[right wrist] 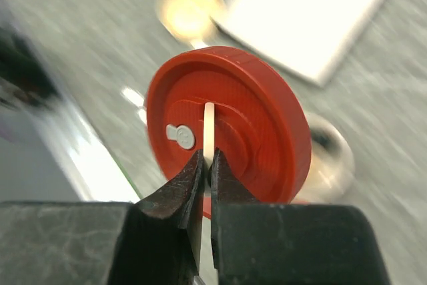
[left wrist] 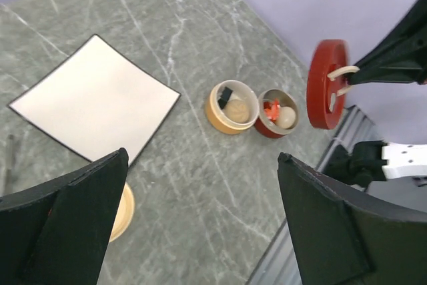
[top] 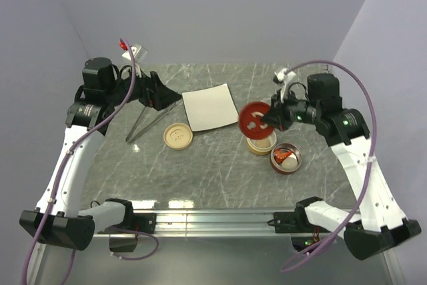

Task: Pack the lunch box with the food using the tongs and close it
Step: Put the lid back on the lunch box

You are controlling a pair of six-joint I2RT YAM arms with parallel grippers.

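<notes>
Food's already in the lunch box, going by the top view. The tan bowl [left wrist: 215, 115] sits right of centre on the table [top: 220, 178], with the beige ball [left wrist: 235, 109] and the dark sushi roll [left wrist: 225, 93] inside. Touching it at its 4 o'clock is the red bowl [left wrist: 265, 127], which has the shrimp [left wrist: 271, 108] and the white egg [left wrist: 287, 117] in it. Neither bowl has its lid on.

The red lid [top: 255, 119] hangs in the air at the tan bowl's 11 o'clock, tilted nearly on edge. The right gripper [right wrist: 205, 160] is pinched tight on the thin cream strap on the lid's face. The tan lid [top: 178, 135] lies flat out at 9 o'clock, well apart from the bowls. The white plate [top: 210, 107] is at about 10 o'clock.

The tongs [top: 155, 121] are further out past the tan lid, also around 9 to 10 o'clock. They're lying loose on the marble with the joined end nearest the arms, and nothing's holding them. The left gripper [top: 159, 98] hovers over their far ends, jaws spread wide with nothing between them.
</notes>
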